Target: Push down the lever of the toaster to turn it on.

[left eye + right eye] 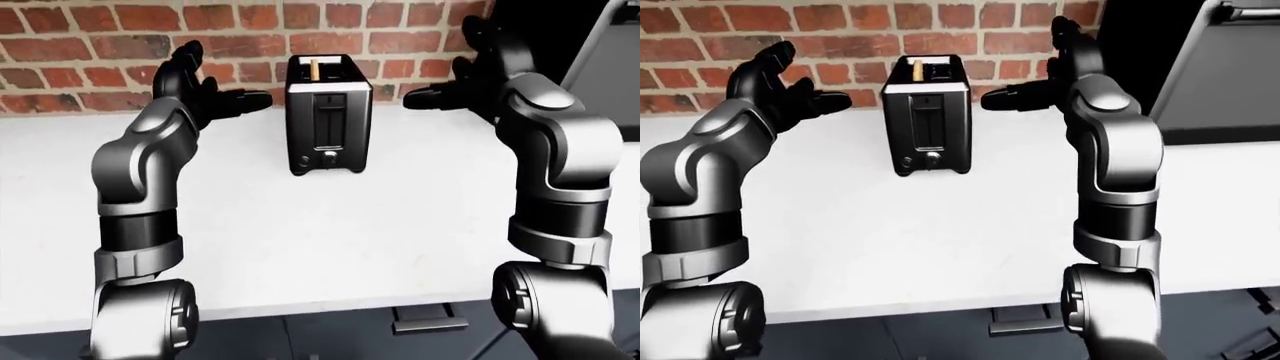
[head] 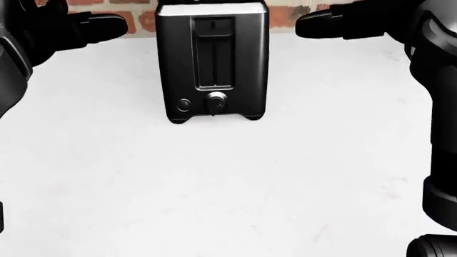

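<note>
A black toaster (image 1: pixel 328 124) stands upright on the white counter (image 1: pixel 300 225) against the brick wall, with a slice of bread (image 1: pixel 314 67) poking out of its top. Its lever (image 2: pixel 214 25) sits at the top of the vertical slot. Below the slot are a round knob (image 2: pixel 216 101) and a small button (image 2: pixel 184 104). My left hand (image 1: pixel 215 82) is raised to the left of the toaster, fingers spread open and thumb pointing at it. My right hand (image 1: pixel 450 71) mirrors it on the right, open as well. Neither hand touches the toaster.
A red brick wall (image 1: pixel 90 45) runs behind the counter. A large dark appliance (image 1: pixel 1220 67) stands at the upper right. The counter's near edge (image 1: pixel 330 304) crosses the bottom of the eye views, with dark floor below.
</note>
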Controlling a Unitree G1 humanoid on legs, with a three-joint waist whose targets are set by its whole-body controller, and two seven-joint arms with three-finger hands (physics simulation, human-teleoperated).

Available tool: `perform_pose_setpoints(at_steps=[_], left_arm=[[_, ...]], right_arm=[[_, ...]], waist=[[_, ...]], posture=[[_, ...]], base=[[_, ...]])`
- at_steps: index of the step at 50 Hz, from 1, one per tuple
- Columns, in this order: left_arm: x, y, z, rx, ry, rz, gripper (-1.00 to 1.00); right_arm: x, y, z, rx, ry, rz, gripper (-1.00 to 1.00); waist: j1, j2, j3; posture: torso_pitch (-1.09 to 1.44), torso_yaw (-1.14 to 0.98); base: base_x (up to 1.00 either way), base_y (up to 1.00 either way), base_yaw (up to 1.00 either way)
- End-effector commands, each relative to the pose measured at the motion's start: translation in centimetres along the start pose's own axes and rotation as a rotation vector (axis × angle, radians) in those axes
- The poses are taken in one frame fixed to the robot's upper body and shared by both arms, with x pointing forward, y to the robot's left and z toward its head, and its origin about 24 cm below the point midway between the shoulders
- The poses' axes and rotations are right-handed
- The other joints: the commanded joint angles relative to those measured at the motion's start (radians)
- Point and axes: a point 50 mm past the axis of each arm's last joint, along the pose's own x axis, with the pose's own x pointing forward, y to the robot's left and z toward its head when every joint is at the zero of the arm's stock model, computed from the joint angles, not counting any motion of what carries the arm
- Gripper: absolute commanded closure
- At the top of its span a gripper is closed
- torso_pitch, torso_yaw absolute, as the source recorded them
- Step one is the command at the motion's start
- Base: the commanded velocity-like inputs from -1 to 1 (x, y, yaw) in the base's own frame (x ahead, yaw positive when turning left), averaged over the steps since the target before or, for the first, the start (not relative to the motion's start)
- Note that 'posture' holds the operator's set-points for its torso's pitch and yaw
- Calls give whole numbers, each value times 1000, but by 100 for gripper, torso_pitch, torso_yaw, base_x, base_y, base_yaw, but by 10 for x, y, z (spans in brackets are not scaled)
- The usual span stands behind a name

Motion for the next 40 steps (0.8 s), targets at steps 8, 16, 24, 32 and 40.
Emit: perform_pose_setpoints(at_steps=[8, 16, 24, 32, 40], left_arm=[[-4, -3, 24, -4, -107, -15, -100], [-4, -4, 28, -6, -114, -16, -100], [-3, -6, 28, -4, -125, -12, -100], [-4, -6, 29, -11, -124, -12, -100], [-3, -4, 32, -9, -135, 5, -100]], right_arm=[[-3, -2, 22, -4, -95, -9, -100], [0, 4, 26, -9, -98, 2, -100], [2, 15, 26, -9, -103, 25, -100], [2, 29, 30, -20, -119, 59, -100], [-6, 41, 40, -42, -144, 90, -100]], waist=[[2, 1, -67], [5, 3, -103], [8, 3, -124], [9, 5, -136], [11, 5, -152]], posture=[[-30, 0], [-33, 0], [-34, 0], [-37, 0], [-39, 0]], base=[[0, 0, 0], [0, 0, 0], [0, 0, 0], [0, 0, 0], [0, 0, 0]])
